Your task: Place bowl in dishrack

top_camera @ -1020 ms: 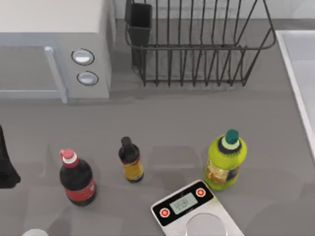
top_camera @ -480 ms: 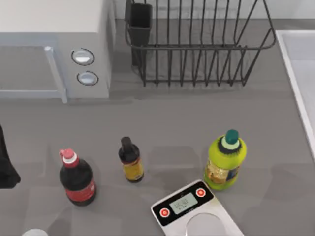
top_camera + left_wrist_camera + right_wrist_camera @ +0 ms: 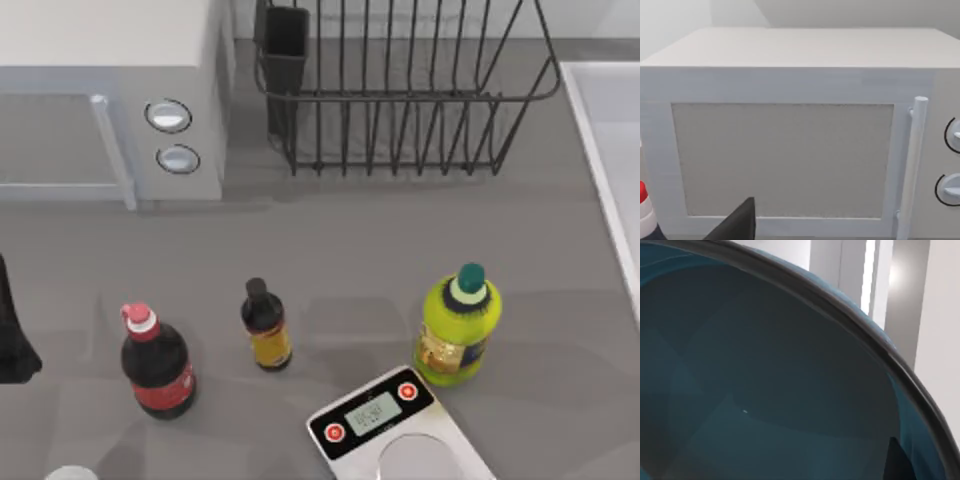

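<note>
Left arm (image 3: pixel 12 335) – matte black, tapered, smooth. Black pointed end effector (image 3: pixel 737 225) tip.

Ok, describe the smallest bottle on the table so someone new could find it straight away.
Start at the white microwave at the table's far left, then come toward the near edge. Three bottles stand in a row; it is the middle bottle: dark brown, yellow label, black cap, slimmer than the red-capped cola bottle and green bottle.

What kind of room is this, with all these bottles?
Most likely a kitchen counter. There is a white microwave, a black wire dishrack, a kitchen scale, and a teal-blue bowl seen close up by the right wrist camera.
</note>
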### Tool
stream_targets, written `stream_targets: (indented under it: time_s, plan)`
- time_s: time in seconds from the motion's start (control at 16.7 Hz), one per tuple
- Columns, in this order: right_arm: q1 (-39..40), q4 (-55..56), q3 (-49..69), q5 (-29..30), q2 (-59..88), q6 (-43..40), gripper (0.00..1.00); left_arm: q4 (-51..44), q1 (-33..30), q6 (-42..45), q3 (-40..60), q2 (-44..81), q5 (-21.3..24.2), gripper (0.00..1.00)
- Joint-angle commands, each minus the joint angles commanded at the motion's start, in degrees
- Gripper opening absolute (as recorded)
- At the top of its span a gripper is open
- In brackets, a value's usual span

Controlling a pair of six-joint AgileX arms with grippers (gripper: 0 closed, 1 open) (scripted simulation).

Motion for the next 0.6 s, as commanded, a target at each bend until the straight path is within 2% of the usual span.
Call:
stream_targets:
  time_s: [0.24, 0.6]
  plan:
    - [17.0, 14.0, -2.0, 11.3, -1.4, 6.2, 0.0, 0.0, 0.0, 0.0, 0.0, 0.0, 0.0, 1.0]
    - [51.0, 42.0, -7.9, 32.2, -5.3, 18.8, 0.0, 0.0, 0.0, 0.0, 0.0, 0.0, 0.0, 1.0]
